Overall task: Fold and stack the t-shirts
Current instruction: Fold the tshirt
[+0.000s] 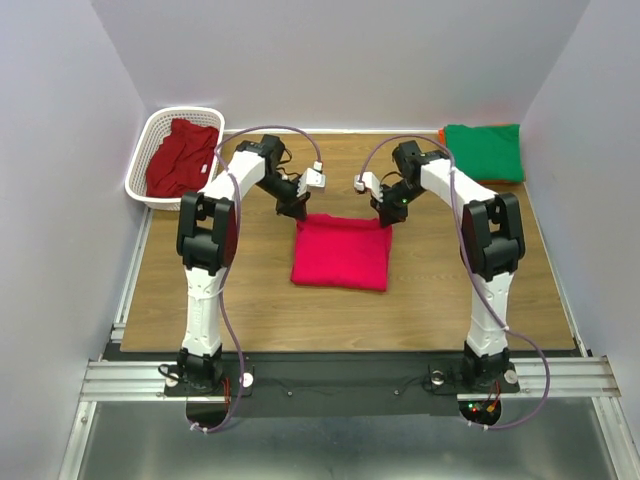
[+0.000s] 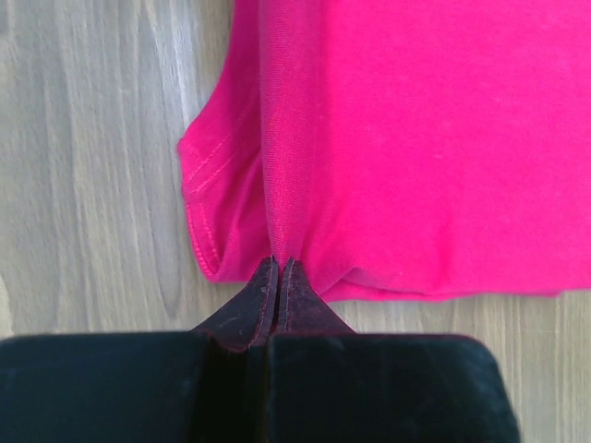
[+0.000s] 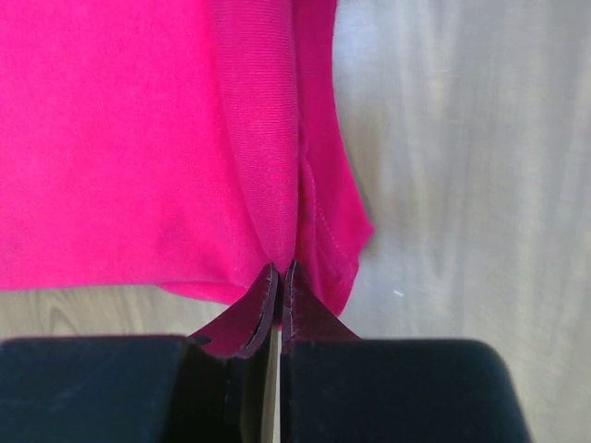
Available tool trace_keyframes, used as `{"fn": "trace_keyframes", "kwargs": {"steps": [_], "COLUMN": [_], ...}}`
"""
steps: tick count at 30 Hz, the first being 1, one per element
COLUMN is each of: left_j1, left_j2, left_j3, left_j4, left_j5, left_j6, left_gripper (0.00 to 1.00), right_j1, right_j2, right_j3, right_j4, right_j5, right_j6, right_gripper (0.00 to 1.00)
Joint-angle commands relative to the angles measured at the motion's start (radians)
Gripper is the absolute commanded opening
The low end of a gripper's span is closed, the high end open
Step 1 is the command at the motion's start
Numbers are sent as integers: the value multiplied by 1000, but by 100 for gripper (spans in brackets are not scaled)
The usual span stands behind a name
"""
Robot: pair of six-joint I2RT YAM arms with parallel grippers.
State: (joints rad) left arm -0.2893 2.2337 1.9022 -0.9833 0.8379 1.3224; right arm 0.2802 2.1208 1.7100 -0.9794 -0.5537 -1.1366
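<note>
Where it bunches, ribbed pink t-shirt (image 1: 341,252)

Top camera high; wrist cameras close, sharing pink shirt (image 2: 416,138).

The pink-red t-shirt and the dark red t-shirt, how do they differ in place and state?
The pink-red t-shirt lies on the table; the dark red t-shirt sits in the white basket. The pink-red t-shirt is folded flat; the dark red t-shirt is crumpled. The left gripper and the right gripper each pinch a far corner of the pink-red t-shirt; no gripper touches the dark red t-shirt. Both are plain red cloth.
</note>
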Motion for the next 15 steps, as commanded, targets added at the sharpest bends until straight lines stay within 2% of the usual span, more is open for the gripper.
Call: {"fn": "trace_keyframes", "kwargs": {"steps": [1, 5, 8, 13, 15], "left_j1": [18, 18, 13, -8, -13], "left_j2": [-74, -150, -192, -145, -106], "left_j3": [43, -2, -41, -12, 15], "left_j4": [-57, -42, 23, 80, 104], "left_j5": [24, 43, 61, 30, 23], "left_j6": [20, 23, -11, -61, -95], "left_gripper": [0, 0, 0, 0, 3], "right_j1": [-21, -21, -22, -49, -65], "right_j2": [-102, -186, -223, -171, -121], "right_j3": [42, 11, -45, -37, -20], "right_j4": [-15, -22, -24, -18, -19], "right_j5": [-14, -28, 20, 58, 64], "right_j6": [26, 73, 64, 44, 51], "right_gripper": [0, 1, 0, 1, 1]}}
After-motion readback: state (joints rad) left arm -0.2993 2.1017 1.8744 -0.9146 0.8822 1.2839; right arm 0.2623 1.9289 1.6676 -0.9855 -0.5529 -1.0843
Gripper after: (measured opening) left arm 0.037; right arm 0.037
